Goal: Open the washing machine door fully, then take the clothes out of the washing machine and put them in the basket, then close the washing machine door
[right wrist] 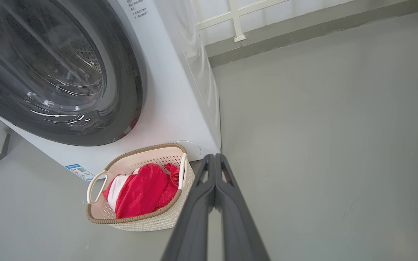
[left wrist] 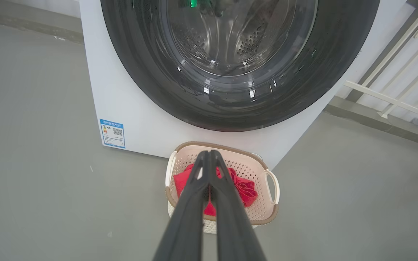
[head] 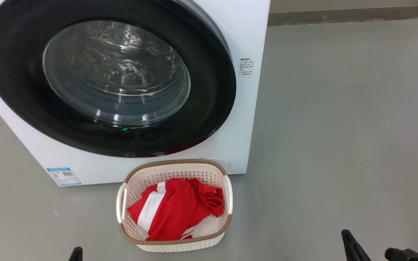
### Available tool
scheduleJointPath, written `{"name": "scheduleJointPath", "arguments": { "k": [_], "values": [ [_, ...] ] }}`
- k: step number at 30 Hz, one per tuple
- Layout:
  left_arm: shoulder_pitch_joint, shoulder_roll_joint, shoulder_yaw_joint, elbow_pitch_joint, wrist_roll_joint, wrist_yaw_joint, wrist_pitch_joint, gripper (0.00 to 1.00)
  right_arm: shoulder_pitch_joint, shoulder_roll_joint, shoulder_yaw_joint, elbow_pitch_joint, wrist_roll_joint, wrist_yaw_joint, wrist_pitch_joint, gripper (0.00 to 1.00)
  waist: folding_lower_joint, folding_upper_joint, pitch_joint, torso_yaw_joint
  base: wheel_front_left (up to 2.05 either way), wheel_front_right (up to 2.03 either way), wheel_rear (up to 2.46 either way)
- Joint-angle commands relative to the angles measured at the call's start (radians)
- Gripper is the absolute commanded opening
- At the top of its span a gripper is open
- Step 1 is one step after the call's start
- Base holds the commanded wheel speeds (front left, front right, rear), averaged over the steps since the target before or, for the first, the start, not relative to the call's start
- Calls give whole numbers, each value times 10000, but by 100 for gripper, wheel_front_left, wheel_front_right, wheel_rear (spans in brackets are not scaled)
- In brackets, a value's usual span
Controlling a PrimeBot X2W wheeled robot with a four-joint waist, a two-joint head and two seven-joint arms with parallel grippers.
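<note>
The washing machine point(head: 252, 32) stands white on the floor, and the washing machine door point(head: 107, 78) lies flat against its front, black rim around the clear glass. Through the glass I see bare steel drum. Just in front of the machine sits the basket point(head: 174, 245), with the red and white clothes point(head: 180, 208) heaped inside. My left gripper point(left wrist: 209, 154) is shut and empty, hanging in the air short of the basket point(left wrist: 267, 212). My right gripper point(right wrist: 215, 156) is shut too, empty, to the right of the basket point(right wrist: 147, 223).
A blue label point(head: 64, 176) is stuck on the machine's lower left corner. Bare grey floor point(head: 339, 145) spreads to the right of the machine and around the basket. A white railing point(left wrist: 394, 98) and a low kerb run behind the machine.
</note>
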Motion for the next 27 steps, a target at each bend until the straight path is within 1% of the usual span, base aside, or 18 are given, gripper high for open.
{"name": "scheduleJointPath", "arguments": {
  "k": [1, 27],
  "values": [
    [-245, 106, 109, -195, -229, -7, 67, 0, -247, -104, -54, -278, 351, -1, 61, 0, -1, -1, 5, 3, 0, 0, 0],
    [-778, -82, 216, -167, -2806, -21, 812, 0, -781, -125, -253, -458, 2946, -3, 815, 0, -2, -1, -6, 35, 0, 0, 0]
  ]
}}
